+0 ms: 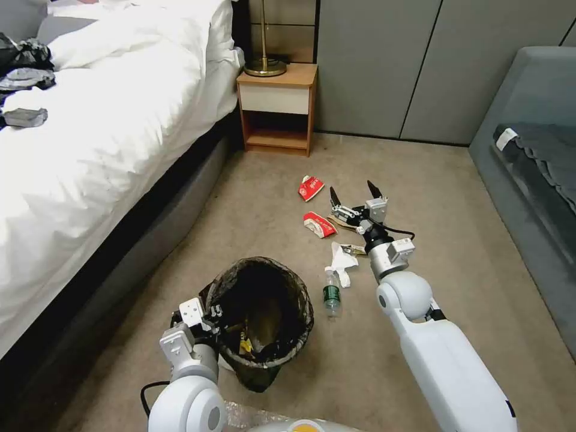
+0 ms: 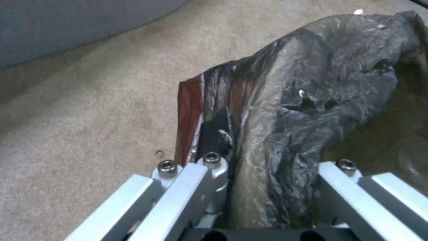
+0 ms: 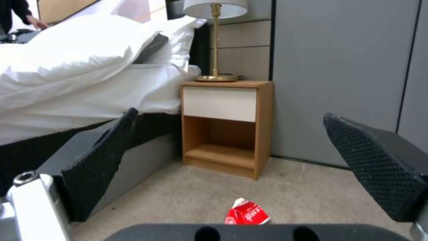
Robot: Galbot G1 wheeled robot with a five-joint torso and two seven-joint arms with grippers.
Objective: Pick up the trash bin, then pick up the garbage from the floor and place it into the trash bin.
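Observation:
The trash bin (image 1: 259, 312), lined with a dark crinkled bag (image 2: 312, 83), is close in front of me and tilted. My left gripper (image 1: 207, 315) is partly open around its near-left rim. A yellow wrapper (image 1: 245, 346) lies inside. The garbage is on the carpet beyond: two red-and-white packets (image 1: 311, 187) (image 1: 318, 224), white paper scraps (image 1: 342, 259) and a clear bottle with a green label (image 1: 331, 295). My right gripper (image 1: 354, 195) hangs open over this litter with nothing between its black fingers (image 3: 102, 164); the farther red packet (image 3: 246, 214) lies just ahead of it.
A bed with white bedding (image 1: 90, 150) runs along the left, with black plastic bags on it. A wooden nightstand (image 1: 279, 108) with a brass lamp (image 1: 264, 66) stands by the grey wall. A grey sofa (image 1: 528, 180) borders the right. Open carpet lies between.

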